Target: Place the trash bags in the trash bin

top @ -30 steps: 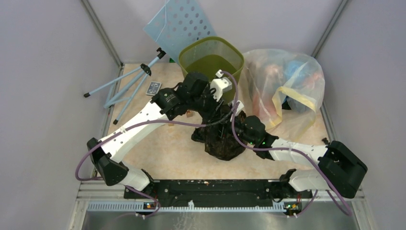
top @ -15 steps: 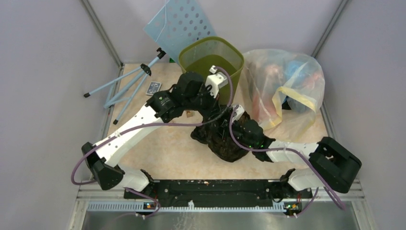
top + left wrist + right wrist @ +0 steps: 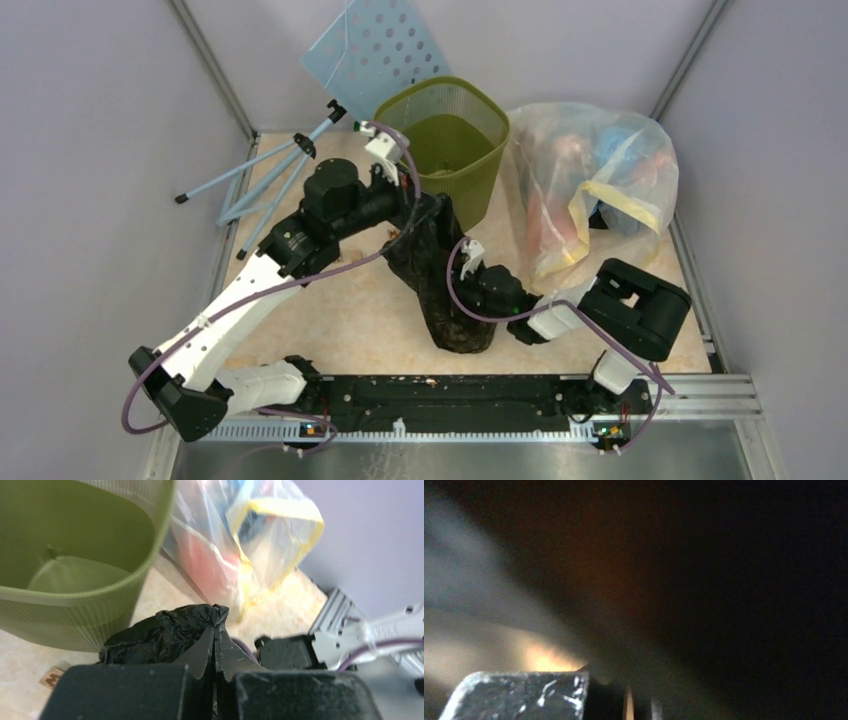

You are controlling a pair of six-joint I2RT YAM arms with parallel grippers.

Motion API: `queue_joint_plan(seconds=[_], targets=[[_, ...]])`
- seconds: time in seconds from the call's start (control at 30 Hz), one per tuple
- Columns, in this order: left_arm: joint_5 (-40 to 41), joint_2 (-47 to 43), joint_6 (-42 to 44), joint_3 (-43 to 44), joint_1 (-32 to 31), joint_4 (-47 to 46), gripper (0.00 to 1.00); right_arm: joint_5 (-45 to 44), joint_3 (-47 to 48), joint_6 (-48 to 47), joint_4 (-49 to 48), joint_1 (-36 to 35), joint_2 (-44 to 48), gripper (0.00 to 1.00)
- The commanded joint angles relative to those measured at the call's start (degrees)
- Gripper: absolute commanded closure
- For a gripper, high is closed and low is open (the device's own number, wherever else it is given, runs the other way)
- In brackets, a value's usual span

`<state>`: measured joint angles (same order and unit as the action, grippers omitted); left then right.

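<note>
The left gripper [image 3: 215, 630] is pinching the top of the black bag [image 3: 436, 280] with its jaws fully closed, holding it up just near and left of the green bin [image 3: 468, 185]. The bag is hanging stretched out, its bottom resting on the table [image 3: 340, 320]. The right gripper [image 3: 628, 706] is pressing into the bag's lower right side, closed tight and buried in dark plastic; whether it is catching a fold, I cannot tell. 1 clear bag of rubbish [image 3: 590, 180] is sitting right of the bin.
</note>
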<state>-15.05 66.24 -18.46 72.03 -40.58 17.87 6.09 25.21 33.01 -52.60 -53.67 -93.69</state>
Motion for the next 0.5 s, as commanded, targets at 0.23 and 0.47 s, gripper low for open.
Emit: queue_joint_plan(seconds=[0.23, 0.47], targets=[[4.83, -4.25, -1.67, 10.08, 4.17, -6.27, 1.0, -5.25, -3.15, 0.27, -6.08, -2.49, -1.71, 0.99], [-6.31, -2.88, -1.14, 10.87, 4.19, -2.97, 1.0, -10.64, -1.54, -6.32, 5.07, -2.49, 10.28, 0.87]])
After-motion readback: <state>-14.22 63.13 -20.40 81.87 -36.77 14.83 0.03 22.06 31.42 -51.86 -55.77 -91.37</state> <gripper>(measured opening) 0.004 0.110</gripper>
